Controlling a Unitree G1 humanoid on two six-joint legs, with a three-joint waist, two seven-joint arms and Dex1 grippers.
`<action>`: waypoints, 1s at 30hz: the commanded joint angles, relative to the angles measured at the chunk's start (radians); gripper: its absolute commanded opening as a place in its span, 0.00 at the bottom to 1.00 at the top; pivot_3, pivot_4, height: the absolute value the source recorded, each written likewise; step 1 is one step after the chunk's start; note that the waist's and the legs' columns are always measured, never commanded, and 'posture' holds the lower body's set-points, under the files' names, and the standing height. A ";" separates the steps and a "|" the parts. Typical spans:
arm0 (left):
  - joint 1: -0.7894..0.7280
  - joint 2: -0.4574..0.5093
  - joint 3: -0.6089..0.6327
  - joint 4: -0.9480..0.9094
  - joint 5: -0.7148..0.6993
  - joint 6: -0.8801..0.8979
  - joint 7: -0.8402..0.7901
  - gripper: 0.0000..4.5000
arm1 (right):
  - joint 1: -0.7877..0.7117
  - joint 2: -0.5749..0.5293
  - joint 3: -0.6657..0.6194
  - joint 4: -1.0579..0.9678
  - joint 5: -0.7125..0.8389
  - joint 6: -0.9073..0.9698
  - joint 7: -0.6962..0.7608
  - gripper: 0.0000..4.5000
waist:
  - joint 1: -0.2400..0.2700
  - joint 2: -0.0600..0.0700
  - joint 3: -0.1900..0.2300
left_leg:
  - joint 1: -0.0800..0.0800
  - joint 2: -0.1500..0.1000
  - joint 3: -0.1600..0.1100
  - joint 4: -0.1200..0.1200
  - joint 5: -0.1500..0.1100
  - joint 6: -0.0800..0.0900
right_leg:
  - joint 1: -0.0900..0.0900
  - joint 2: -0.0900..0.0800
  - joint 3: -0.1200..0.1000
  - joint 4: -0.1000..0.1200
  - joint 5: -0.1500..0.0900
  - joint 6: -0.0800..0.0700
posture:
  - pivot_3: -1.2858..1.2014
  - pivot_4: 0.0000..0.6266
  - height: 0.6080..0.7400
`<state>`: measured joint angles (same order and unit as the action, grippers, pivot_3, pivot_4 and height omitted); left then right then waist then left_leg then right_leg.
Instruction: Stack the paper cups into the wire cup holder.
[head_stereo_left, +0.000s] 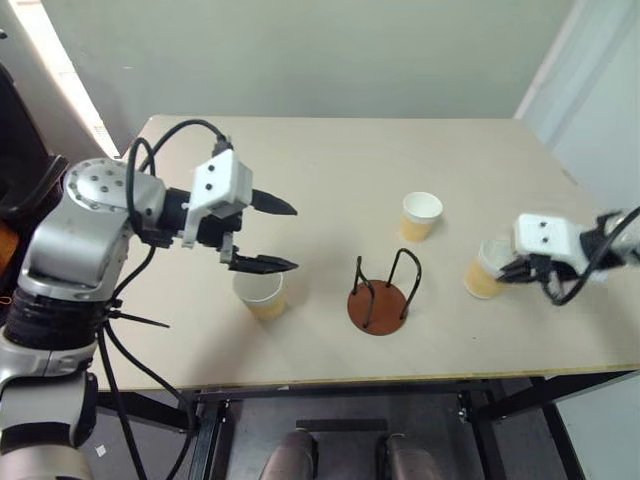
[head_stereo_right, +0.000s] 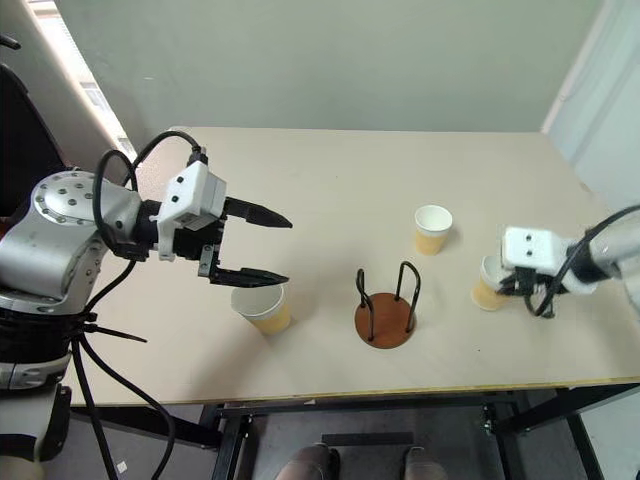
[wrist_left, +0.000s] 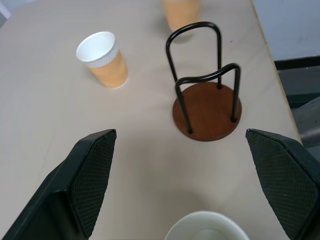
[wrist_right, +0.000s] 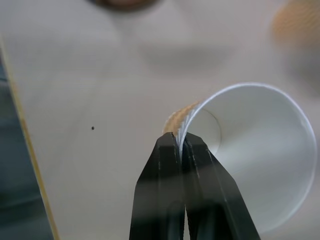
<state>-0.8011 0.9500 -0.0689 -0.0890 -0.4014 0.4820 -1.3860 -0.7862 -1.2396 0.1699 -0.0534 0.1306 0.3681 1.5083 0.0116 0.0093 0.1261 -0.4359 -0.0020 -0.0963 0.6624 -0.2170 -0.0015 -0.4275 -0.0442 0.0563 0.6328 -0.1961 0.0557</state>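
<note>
Now the right pincer (wrist_right: 181, 140) is clenched on the rim of a tilted pale yellow-tan paper cup (head_stereo_right: 489, 285).

Beside that pincer, toward the middle of the pale wooden bench (head_stereo_left: 330, 170), stands a second paper cup (head_stereo_left: 421, 215); further across is the reddish-brown disc holder with two black wire arches (head_stereo_left: 380, 296). Just beyond it the left pincer (head_stereo_left: 268, 236) hangs spread wide and empty over the third cup (head_stereo_left: 260, 294).

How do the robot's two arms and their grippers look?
Left arm: silver-grey metal shell, round bolted joint, looping black cables. Both wrists carry white blocks with two dark dots. The left gripper and right gripper have black pointed fingers; the left fingers' pads are textured.
</note>
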 joint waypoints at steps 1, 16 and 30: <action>-0.038 0.015 0.045 0.013 -0.008 -0.024 -0.003 0.99 | -0.207 0.004 -0.025 0.009 0.126 -0.012 0.096 0.00 | -0.002 0.000 0.000 | 0.000 0.000 0.000 0.000 0.000 -0.001 | -0.001 0.000 0.000 0.000 0.000 -0.001 | 0.52 0.24 1.00; 0.067 0.034 0.099 -0.086 -0.077 0.007 0.009 0.99 | -0.443 0.213 0.325 -0.040 0.282 -0.074 0.106 0.00 | -0.004 0.000 0.000 | -0.004 0.003 -0.001 -0.006 0.002 -0.006 | -0.009 0.002 -0.001 0.006 -0.007 -0.010 | 0.52 0.24 1.00; 0.106 0.049 0.104 -0.096 -0.062 0.029 0.069 0.99 | -0.432 0.268 0.447 0.065 0.167 -0.214 0.106 0.13 | -0.011 -0.001 0.000 | 0.000 0.004 0.000 -0.011 0.004 -0.008 | -0.012 0.002 -0.001 0.012 -0.005 -0.016 | 0.52 0.24 1.00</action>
<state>-0.6818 0.9958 0.0220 -0.1865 -0.4713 0.5162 -1.3316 -1.1900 -0.9581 0.6218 0.0072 0.3116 0.1704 1.6100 0.0010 0.0087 0.1259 -0.4358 0.0018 -0.0968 0.6507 -0.2122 -0.0097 -0.4401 -0.0423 0.0551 0.6457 -0.2014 0.0401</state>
